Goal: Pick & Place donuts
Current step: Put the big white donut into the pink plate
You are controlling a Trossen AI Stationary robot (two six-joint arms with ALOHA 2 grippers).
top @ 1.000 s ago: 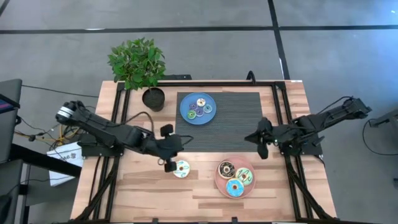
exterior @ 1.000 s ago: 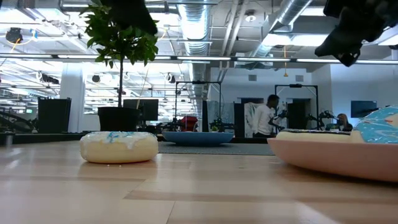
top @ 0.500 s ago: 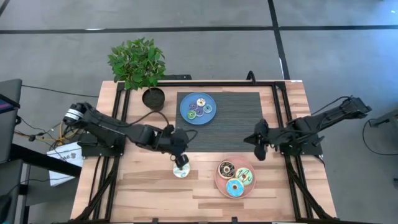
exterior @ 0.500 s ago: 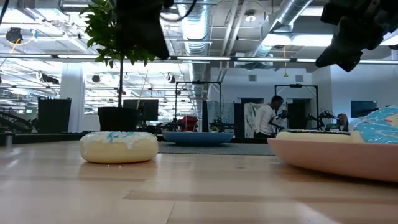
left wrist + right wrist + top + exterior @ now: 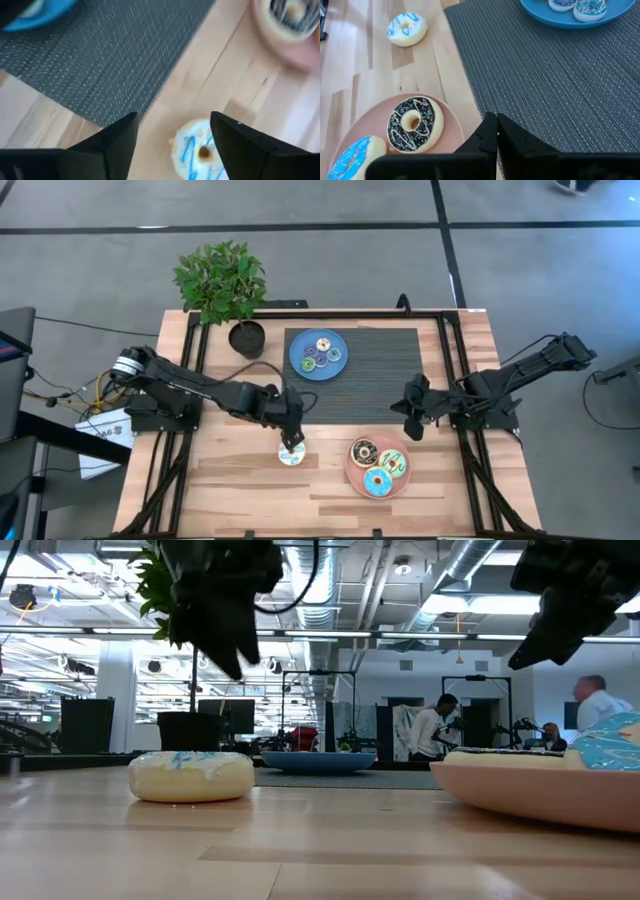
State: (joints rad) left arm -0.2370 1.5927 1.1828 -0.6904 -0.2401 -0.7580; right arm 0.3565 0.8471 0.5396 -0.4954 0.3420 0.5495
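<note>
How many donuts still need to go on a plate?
Just one. Three big donuts lie on the pink plate and the small ones on the blue plate. The cream donut sits on the bare table. The left end effector is open right above it, nothing grasped yet. The right end effector, shut, waits over the mat.
</note>
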